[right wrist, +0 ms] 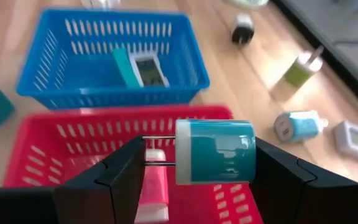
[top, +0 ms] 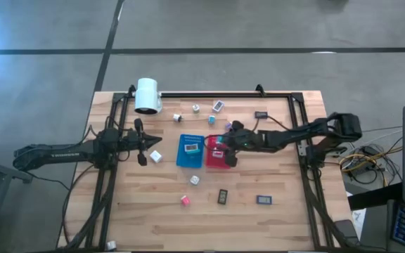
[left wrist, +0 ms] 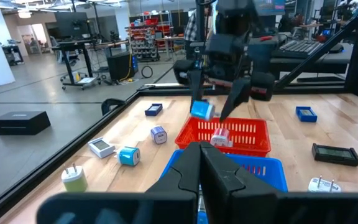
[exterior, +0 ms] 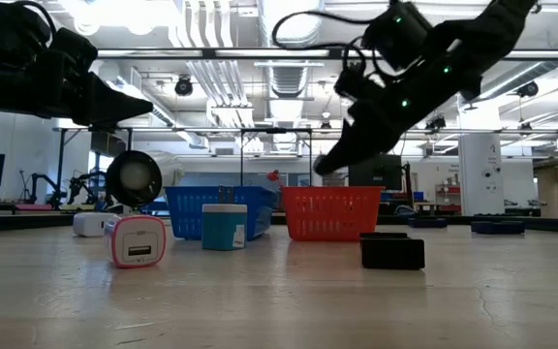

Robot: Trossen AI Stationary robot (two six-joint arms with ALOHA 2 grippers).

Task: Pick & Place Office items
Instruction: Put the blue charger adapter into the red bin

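Presently the right claw (right wrist: 197,163) is hanging over the red tray (right wrist: 61,134), its fingers clamped on the two flat sides of a teal-and-white charger cube (right wrist: 215,151), whose long axis is lying level from finger to finger while its two metal prongs are pointing sideways toward one finger. Directly below, a pink-and-white cube (right wrist: 153,186) is lying inside the red tray, and just beside that tray the blue tray (right wrist: 39,74) is holding a flat dark-screened item (right wrist: 149,68). On the desk (top: 280,218) beyond the trays, a blue cube (right wrist: 296,126), a green-topped plug (right wrist: 303,67) and a dark-capped plug (right wrist: 243,28) are sitting apart from one another. Meanwhile the left claw (left wrist: 199,163) is waiting with fingers pressed together, empty, near the blue tray's left side, close to a white cube (top: 155,157). Toward the desk's near edge a pink cube (top: 185,200), a dark flat rectangle (top: 223,197) and a blue rectangle (top: 264,199) are lying well apart, with bare wood between them.
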